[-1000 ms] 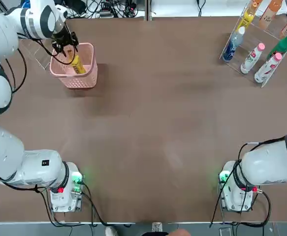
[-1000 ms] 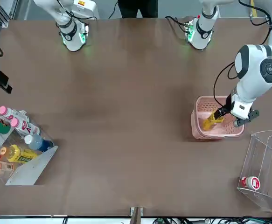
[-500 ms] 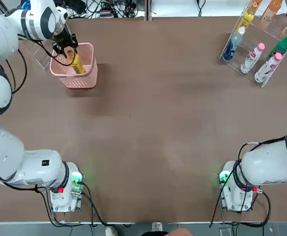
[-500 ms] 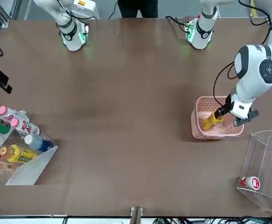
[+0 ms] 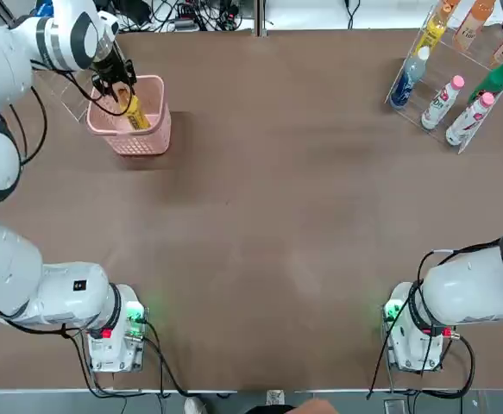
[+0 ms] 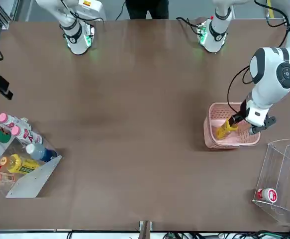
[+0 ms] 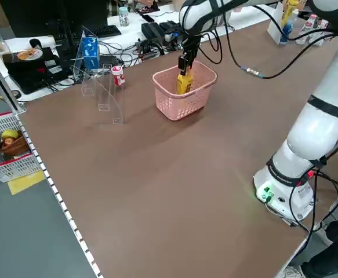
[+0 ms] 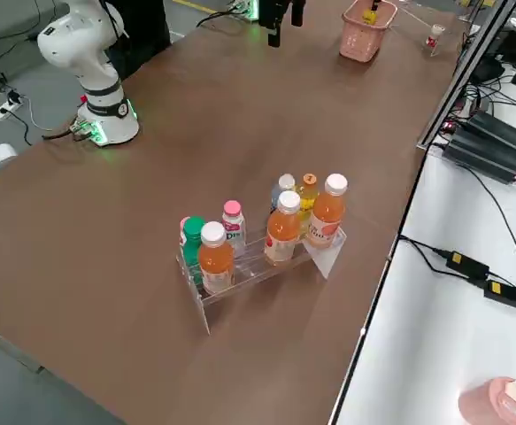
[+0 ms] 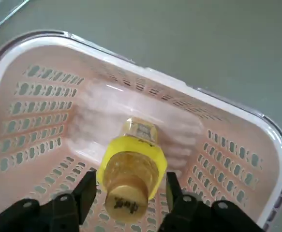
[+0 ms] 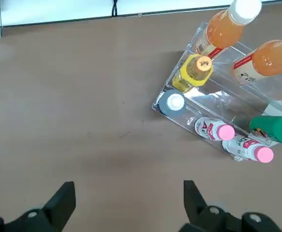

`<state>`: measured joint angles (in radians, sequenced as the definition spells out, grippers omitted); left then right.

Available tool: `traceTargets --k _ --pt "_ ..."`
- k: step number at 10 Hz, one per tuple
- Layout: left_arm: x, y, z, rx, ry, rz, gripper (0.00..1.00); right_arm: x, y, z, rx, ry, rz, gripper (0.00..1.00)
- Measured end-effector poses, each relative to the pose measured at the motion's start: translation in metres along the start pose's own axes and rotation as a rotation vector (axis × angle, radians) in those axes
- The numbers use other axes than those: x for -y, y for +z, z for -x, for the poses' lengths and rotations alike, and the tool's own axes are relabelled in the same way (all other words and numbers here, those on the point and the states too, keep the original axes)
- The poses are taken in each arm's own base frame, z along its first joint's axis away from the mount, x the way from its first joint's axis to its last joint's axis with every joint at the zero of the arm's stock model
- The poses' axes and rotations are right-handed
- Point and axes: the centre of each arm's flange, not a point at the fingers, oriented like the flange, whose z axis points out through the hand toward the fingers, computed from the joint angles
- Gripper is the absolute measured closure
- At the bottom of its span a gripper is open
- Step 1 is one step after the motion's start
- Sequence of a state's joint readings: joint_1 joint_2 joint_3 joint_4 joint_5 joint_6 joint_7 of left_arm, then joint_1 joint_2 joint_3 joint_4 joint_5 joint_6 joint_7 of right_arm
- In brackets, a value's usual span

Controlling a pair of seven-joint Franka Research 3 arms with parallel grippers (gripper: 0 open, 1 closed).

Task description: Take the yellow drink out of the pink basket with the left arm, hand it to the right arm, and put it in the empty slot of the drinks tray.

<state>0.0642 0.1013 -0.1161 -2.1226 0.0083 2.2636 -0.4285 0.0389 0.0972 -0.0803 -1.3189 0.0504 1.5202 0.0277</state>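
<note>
The yellow drink stands tilted inside the pink basket, whose mesh walls surround it. The left gripper has a finger on each side of the cap, and whether they already press it cannot be told. A clear acrylic box with a small red-white bottle stands near on the brown table. The right gripper hangs open high above the table, to one side of the drinks tray.

No readable text on anything.
</note>
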Motion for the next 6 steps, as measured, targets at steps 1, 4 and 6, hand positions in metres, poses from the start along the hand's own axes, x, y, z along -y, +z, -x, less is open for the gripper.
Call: traceTargets --k 1,4,6 --pt "0.0000 -0.0008 0.0000 -0.001 0.000 0.000 0.39 0.0000 0.0000 0.0000 0.000 0.000 0.000 0.01" --pt "0.0000 -0.0014 0.0000 -0.002 0.000 0.001 0.46 0.0000 0.0000 0.0000 0.000 0.000 0.000 0.01" --pt "0.0000 -0.0014 0.0001 -0.002 0.000 0.001 0.50 0.0000 0.0000 0.0000 0.000 0.000 0.000 0.01"
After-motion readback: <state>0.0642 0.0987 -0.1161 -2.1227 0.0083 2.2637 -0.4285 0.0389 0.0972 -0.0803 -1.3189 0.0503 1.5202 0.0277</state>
